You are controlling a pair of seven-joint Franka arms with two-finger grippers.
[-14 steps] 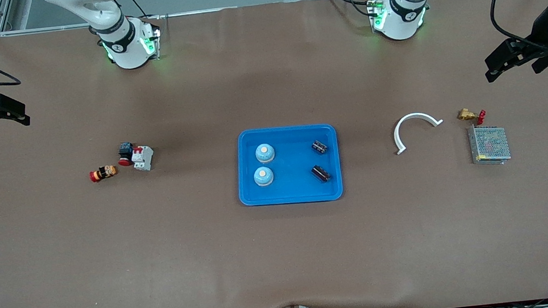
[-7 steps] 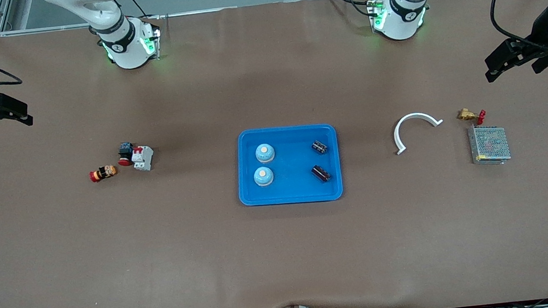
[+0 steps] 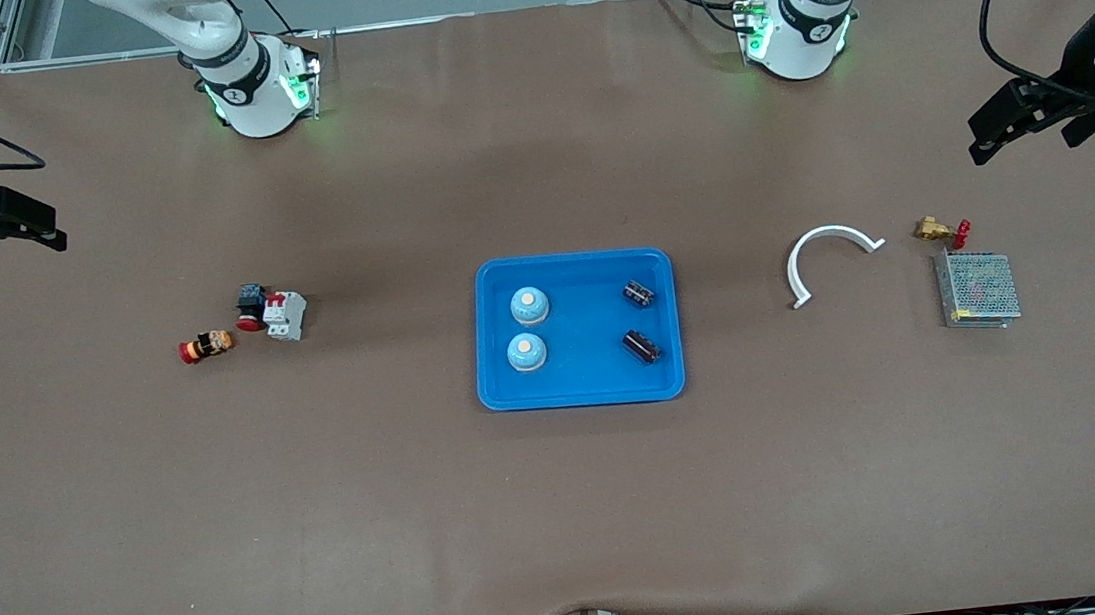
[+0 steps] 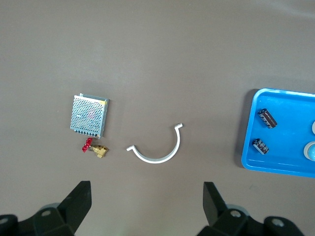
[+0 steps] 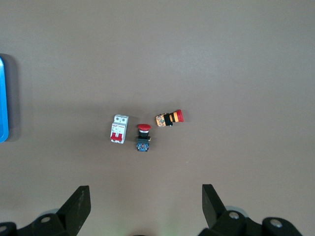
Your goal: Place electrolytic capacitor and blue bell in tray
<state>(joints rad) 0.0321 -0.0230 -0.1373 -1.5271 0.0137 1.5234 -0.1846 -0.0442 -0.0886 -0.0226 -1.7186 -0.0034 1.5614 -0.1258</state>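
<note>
Bright-blue and shallow, the rectangular plastic tray (image 3: 583, 389) with rounded corners and a raised rim sits in the middle of the brown surface (image 3: 567, 507), and everything the task names already lies inside it. Two pale-blue dome-shaped bells with light centres rest at the tray's end toward the right arm: one bell (image 3: 529, 304) farther from the front camera, the other bell (image 3: 527, 352) nearer to it. Two dark cylindrical electrolytic capacitors lie on their sides at the end toward the left arm, one capacitor (image 3: 638, 292) farther from the camera and the other capacitor (image 3: 642, 346) nearer. All four are apart from one another and within the rim.

By my reading the placing is finished. Nothing like a bell or capacitor shows outside the tray.

What lies outside looks like things the task does not want: toward the right arm's end, a white circuit breaker with red switches (image 3: 285, 315), a red-capped push button (image 3: 250, 306) close beside it, and an orange-and-black button with a red cap (image 3: 207, 345) just beside them; toward the left arm's end, a white curved plastic strip (image 3: 829, 255), a small brass valve with a red handle (image 3: 939, 230) and a grey metal mesh box (image 3: 978, 289).

The left hand (image 4: 146, 204) hangs high over the left arm's end, fingers spread and empty. The right hand (image 5: 146, 206) hangs over the right arm's end, likewise spread and empty. Both arms wait.
</note>
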